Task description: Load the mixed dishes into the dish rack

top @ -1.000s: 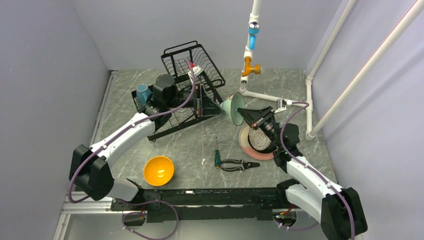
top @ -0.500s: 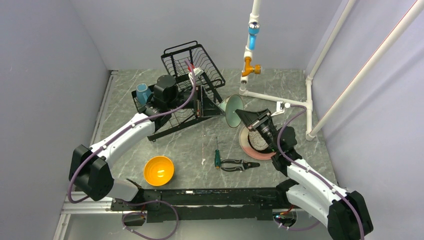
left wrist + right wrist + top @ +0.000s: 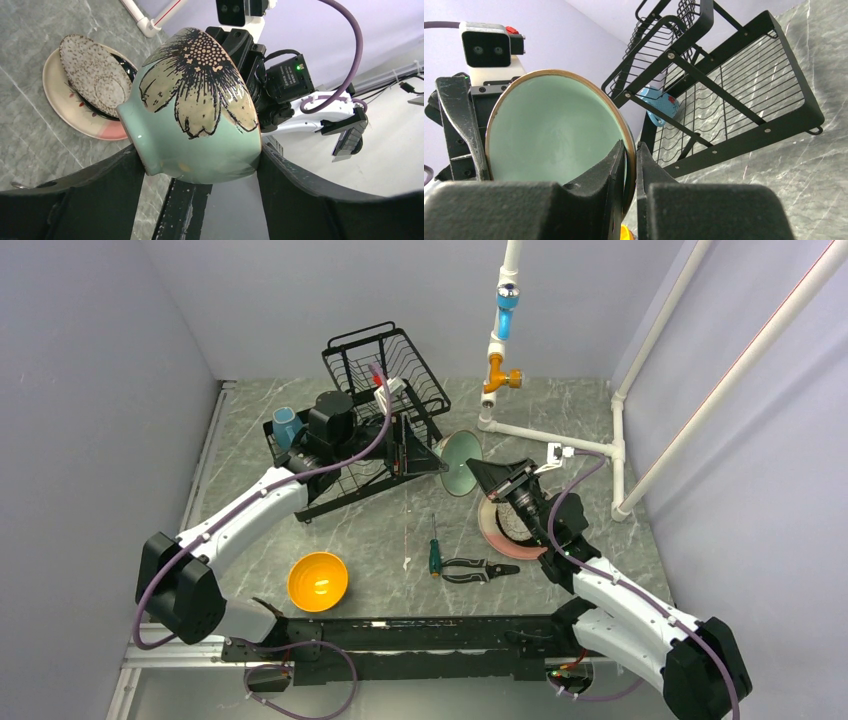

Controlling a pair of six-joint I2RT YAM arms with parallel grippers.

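Note:
My right gripper [image 3: 472, 468] is shut on the rim of the mint-green bowl [image 3: 458, 462] and holds it on edge in the air beside the dish rack [image 3: 350, 490]. In the right wrist view the fingers [image 3: 621, 160] pinch the rim of the bowl [image 3: 554, 130]. My left gripper [image 3: 440, 455] is wide open. The bowl [image 3: 200, 115] sits between its fingers [image 3: 115, 185]. A light blue mug [image 3: 286, 425] lies in the rack. The orange bowl [image 3: 317, 581] is on the table. The speckled grey plate [image 3: 512, 518] lies on the black plate and the pink-cream plate [image 3: 497, 543]. The zigzag bowl is out of view.
A green-handled screwdriver [image 3: 435, 555] and black pliers [image 3: 478, 569] lie on the table near the front. A white pipe frame [image 3: 560, 435] with a blue and orange tap [image 3: 505, 310] stands at the back right. The rack's raised basket [image 3: 385, 360] is at the far end.
My right gripper has moved the mint-green bowl only slightly leftward, in the gap between the left gripper's open fingers. The left arm has hardly moved.

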